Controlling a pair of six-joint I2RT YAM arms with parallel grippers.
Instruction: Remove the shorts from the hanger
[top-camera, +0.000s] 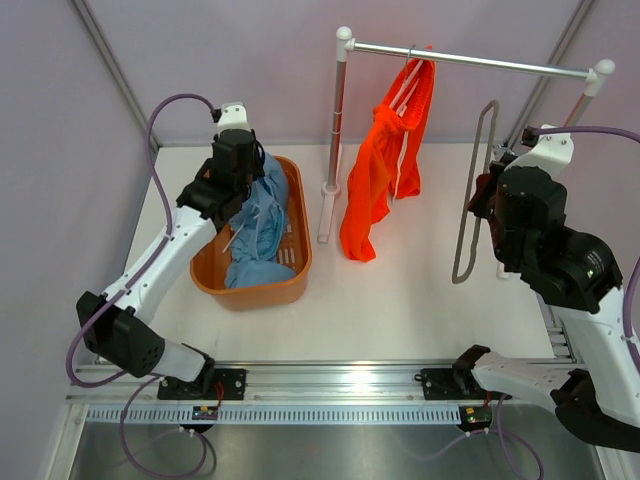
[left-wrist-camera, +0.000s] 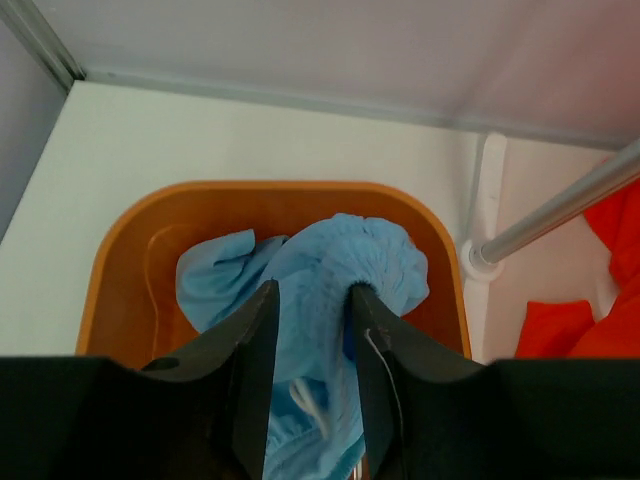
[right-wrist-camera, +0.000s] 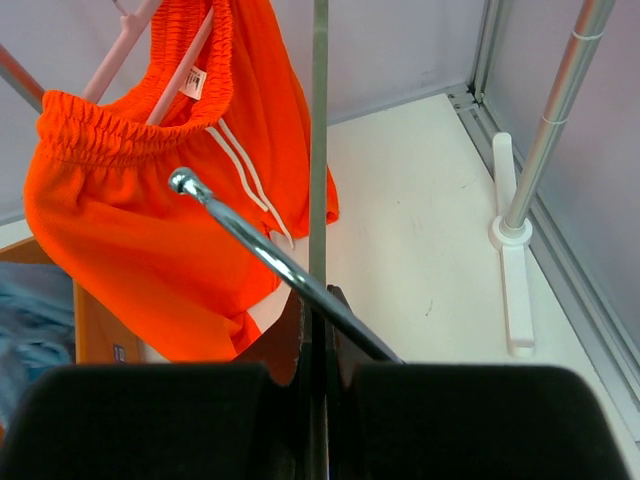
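At 11 o'clock left gripper (left-wrist-camera: 313, 292) releases blue shorts (left-wrist-camera: 345, 250) over basket (left-wrist-camera: 128, 232); at 3, right gripper (right-wrist-camera: 318, 308) clamps a hanger (right-wrist-camera: 320, 120).

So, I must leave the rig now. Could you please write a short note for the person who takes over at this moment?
Left gripper: letting go of the blue shorts, which are partly in the orange basket.
Right gripper: shut on an empty metal hanger.
Orange shorts: on a pink hanger on the rail.
Done: blue shorts are off their hanger.
Left: release the blue shorts, put the metal hanger down, remove the orange shorts.
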